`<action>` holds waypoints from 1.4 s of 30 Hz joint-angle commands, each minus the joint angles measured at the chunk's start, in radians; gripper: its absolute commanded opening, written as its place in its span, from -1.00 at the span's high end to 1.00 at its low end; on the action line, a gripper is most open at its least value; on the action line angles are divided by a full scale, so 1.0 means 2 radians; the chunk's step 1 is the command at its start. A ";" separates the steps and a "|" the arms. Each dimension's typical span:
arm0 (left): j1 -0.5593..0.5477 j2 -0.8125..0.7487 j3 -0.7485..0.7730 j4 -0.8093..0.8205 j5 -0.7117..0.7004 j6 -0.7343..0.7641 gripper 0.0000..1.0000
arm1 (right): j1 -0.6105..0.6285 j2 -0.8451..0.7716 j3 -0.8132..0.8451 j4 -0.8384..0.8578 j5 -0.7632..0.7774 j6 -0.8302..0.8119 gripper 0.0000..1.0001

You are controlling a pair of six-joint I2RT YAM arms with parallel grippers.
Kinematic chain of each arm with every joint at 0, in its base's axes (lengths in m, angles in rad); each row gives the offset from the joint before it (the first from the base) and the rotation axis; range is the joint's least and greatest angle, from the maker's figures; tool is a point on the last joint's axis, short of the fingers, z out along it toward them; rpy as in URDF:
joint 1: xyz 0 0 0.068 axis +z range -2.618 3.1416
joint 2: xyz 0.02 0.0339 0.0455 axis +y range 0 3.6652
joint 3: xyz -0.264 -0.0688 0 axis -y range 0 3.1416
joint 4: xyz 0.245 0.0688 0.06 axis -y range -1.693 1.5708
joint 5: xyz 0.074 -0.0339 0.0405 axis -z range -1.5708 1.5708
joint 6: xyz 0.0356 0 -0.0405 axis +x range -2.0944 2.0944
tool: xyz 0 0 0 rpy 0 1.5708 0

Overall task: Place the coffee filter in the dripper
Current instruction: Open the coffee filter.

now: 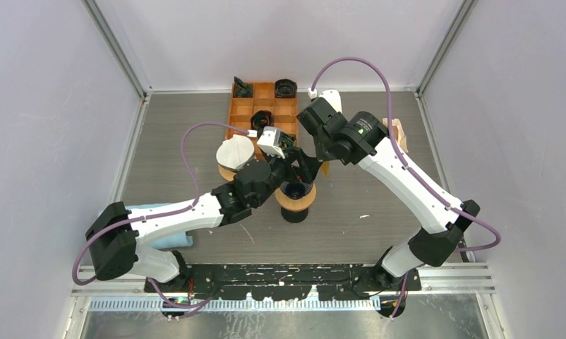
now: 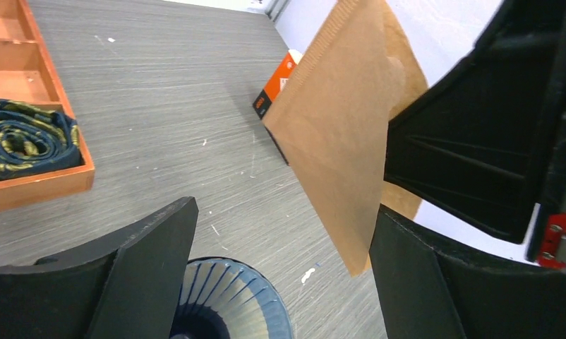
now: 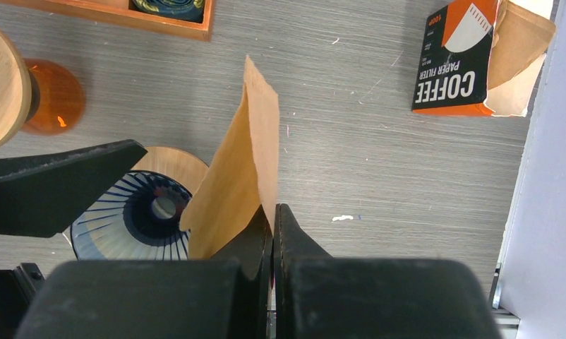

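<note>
Seeing orange compartment tray (image 1: 265, 90) sitting at far edge of grey table (image 1: 351, 233), holding dark rolled fabric (image 2: 26, 141) w/ gold pattern. Noting coffee box (image 3: 449, 63) standing open side up nr right wall (image 3: 548, 176). Noticing blue cloth (image 1: 176, 241) lying at left front, round wooden stand (image 1: 236, 150) standing just in front of tray.

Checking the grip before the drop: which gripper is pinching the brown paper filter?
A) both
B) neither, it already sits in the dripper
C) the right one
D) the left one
C: the right gripper is shut on the lower edge of the coffee filter, holding it above the dripper, while the left gripper stands wide open.
</note>
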 commanded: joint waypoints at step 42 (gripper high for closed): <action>-0.002 -0.009 0.085 -0.095 -0.026 0.041 0.59 | 0.001 -0.058 -0.021 0.028 -0.042 -0.036 0.97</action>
